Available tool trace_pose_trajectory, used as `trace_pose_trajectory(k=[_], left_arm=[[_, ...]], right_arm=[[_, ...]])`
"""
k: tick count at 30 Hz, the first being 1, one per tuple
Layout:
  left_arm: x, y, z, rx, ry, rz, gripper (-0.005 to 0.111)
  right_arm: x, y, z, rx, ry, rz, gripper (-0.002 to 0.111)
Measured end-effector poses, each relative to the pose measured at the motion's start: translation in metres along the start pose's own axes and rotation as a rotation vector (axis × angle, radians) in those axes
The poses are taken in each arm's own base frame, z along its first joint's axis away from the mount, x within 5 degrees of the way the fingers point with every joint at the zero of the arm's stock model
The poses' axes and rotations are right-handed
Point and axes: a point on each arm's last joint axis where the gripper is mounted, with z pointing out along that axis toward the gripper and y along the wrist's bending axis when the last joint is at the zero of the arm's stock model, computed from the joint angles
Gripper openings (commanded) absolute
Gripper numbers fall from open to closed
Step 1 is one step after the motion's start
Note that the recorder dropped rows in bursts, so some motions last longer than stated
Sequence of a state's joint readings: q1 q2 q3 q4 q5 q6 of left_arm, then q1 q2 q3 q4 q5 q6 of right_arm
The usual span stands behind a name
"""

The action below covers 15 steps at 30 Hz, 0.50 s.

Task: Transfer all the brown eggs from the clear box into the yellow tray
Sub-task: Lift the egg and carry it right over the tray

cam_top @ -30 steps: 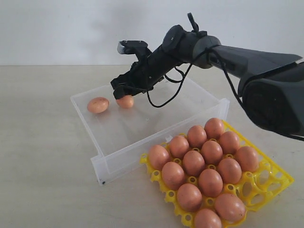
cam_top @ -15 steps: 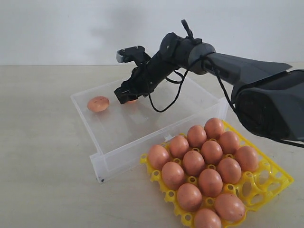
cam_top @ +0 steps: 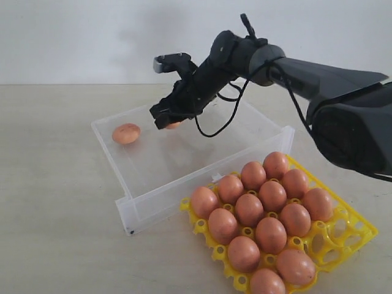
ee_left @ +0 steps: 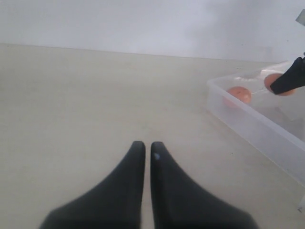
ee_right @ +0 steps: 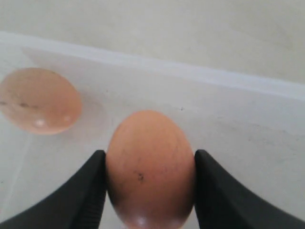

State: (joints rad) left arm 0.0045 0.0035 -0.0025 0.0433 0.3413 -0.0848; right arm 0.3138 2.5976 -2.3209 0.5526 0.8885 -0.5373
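Observation:
My right gripper (cam_top: 165, 119) is shut on a brown egg (ee_right: 150, 167), with a black finger pressed against each side, and holds it just above the floor of the clear box (cam_top: 165, 160) at its far end. A second brown egg (cam_top: 126, 133) lies loose in the box's far left corner, also visible as the egg (ee_right: 39, 106) beside the held one. The yellow tray (cam_top: 358, 230) stands at the front right with several brown eggs (cam_top: 250, 209) in its cups. My left gripper (ee_left: 144, 145) is shut and empty over bare table, left of the box (ee_left: 252, 125).
The right arm reaches in from the right, over the box's far wall, with a cable looping under it. The tray's right-hand cups stand open. A pale wall backs the beige table.
The right gripper's fingers closed on the egg at the far end of the box. The other egg and the left gripper stayed where they were.

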Motion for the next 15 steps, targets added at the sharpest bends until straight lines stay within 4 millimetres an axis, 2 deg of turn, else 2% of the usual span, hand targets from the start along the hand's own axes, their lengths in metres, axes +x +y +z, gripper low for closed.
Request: trace_pose_trajectory(k=[3, 7, 12, 15], left_arm=[[0.000, 0.000, 0.000, 0.000, 0.000, 0.000, 0.004], [0.000, 0.000, 0.000, 0.000, 0.000, 0.000, 0.004], [0.000, 0.000, 0.000, 0.000, 0.000, 0.000, 0.004], [0.000, 0.000, 0.000, 0.000, 0.000, 0.000, 0.004]], right_arm=[[-0.016, 0.001, -0.028, 0.011, -0.051, -0.009, 0.000], [-0.028, -0.007, -0.062, -0.006, -0.115, 0.037, 0.000], [-0.017, -0.025, -0.091, -0.079, -0.150, 0.109, 0.000], [-0.009, -0.029, -0.120, -0.102, -0.228, 0.124, 0.000]])
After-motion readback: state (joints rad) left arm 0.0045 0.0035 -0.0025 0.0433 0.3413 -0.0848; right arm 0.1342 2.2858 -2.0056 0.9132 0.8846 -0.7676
